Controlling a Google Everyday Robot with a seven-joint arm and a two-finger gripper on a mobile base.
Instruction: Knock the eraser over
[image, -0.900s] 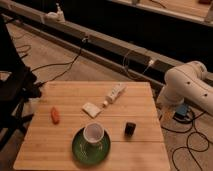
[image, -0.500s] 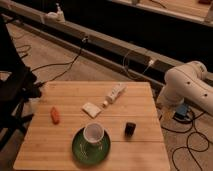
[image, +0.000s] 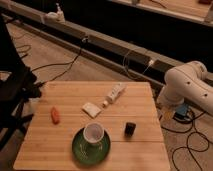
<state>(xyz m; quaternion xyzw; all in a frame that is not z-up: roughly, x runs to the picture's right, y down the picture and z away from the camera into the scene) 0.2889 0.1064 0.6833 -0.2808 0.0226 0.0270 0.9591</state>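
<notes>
The eraser (image: 130, 128) is a small dark block standing on the wooden table (image: 60, 150), right of the cup and near the table's right edge. The white robot arm (image: 189, 90) is beside the table at the right, well off from the eraser. The gripper is dimly in view below the arm's rounded white links.
A white cup (image: 93, 132) sits on a green plate (image: 91, 146) at the table's front. A flat white pad (image: 91, 109), a white tube (image: 114, 93) and an orange oblong thing (image: 55, 114) lie on the table. A black chair (image: 15, 90) stands at left. Cables run across the floor.
</notes>
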